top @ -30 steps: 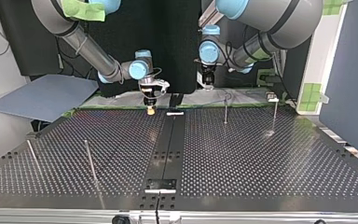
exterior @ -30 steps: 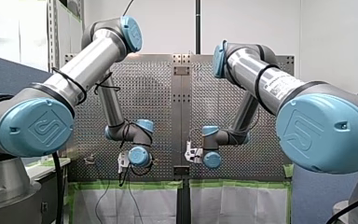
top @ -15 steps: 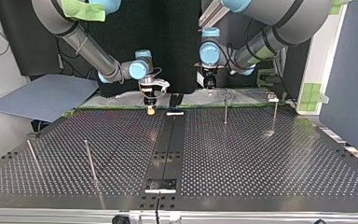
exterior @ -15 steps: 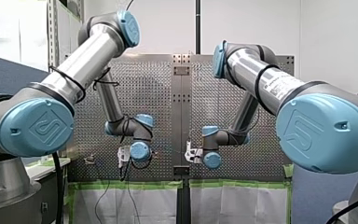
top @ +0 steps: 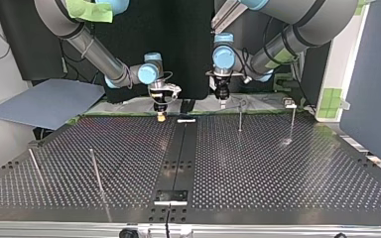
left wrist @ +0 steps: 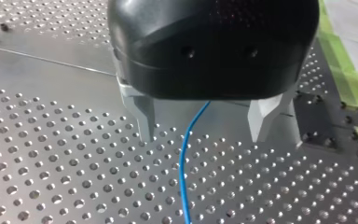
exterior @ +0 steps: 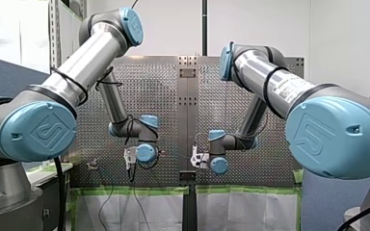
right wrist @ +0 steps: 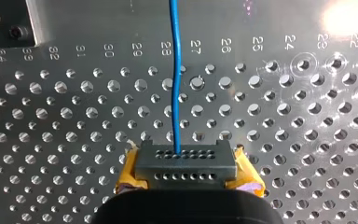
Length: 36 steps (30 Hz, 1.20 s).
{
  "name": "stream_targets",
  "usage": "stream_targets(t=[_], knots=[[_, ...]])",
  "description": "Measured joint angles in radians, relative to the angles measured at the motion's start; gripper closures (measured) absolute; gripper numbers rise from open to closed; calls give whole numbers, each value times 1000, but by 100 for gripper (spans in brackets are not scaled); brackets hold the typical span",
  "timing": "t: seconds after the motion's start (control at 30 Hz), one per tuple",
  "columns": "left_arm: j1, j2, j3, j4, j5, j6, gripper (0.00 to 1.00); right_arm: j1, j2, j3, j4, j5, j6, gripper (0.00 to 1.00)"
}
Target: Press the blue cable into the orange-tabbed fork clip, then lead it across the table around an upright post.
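In the right wrist view my right gripper [right wrist: 186, 164] is shut, its yellow pads [right wrist: 131, 173] clamping a grey connector block [right wrist: 185, 160]. The blue cable [right wrist: 175, 74] leaves that block and runs ahead over the perforated table. In the left wrist view my left gripper [left wrist: 204, 133] is open, and its metal fingers [left wrist: 143, 114] stand wide on either side of the blue cable [left wrist: 182, 172] without touching it. Both grippers hang near the table's far edge in the top view, my right gripper [top: 161, 117] left of the middle and my left gripper [top: 222, 101] right of it. I see no orange-tabbed clip.
Upright posts stand in the top view: one [top: 239, 118] just beside my left gripper, one [top: 292, 120] further right, and two [top: 95, 169] [top: 34, 166] at the near left. A small white piece [top: 186, 120] lies on the centre strip.
My left gripper has come up. My right arm has stayed still.
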Motion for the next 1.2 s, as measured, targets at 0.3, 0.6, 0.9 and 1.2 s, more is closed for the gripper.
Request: stream_targets(t=[0.3,0.6,0.9,1.2], knots=[[10,-2,13,-20,-9,22,0,1,0,0,1,0,0,100],[25,-21,39,-20,21,21,0,1,1,0,1,0,0,100],[33,-57,87,-29,22,11,0,0,0,0,5,0,0,100],[41,-79,114,-39,20,5,0,-3,0,0,12,0,0,100]])
